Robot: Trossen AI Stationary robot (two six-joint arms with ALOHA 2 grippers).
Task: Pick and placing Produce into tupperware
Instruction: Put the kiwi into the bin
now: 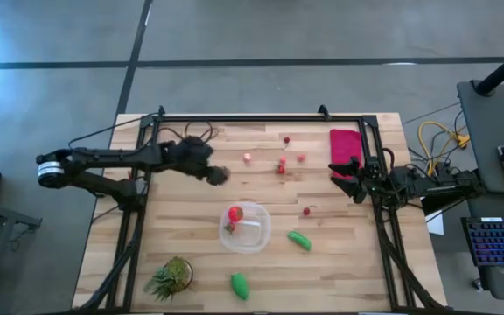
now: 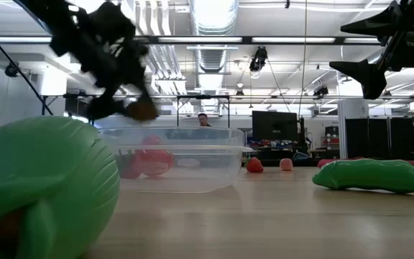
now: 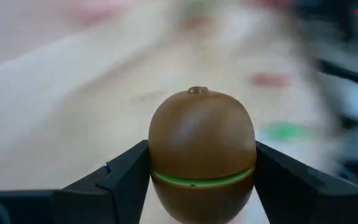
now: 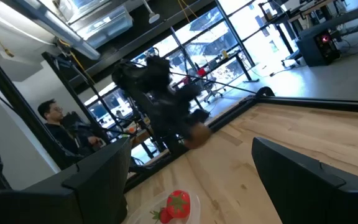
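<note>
With the brown egg-shaped toy fruit (image 3: 202, 154) clamped between the left gripper (image 1: 218, 175)'s partly closed fingers above the table, it should be carried level over the clear shallow plastic tupperware (image 1: 259, 238) and released low, while the right gripper (image 1: 354, 169) waits wide open and empty.

Brown piece (image 3: 202, 152) with a green band; clear tupperware (image 1: 254, 229); red strawberry (image 1: 234, 213).
</note>
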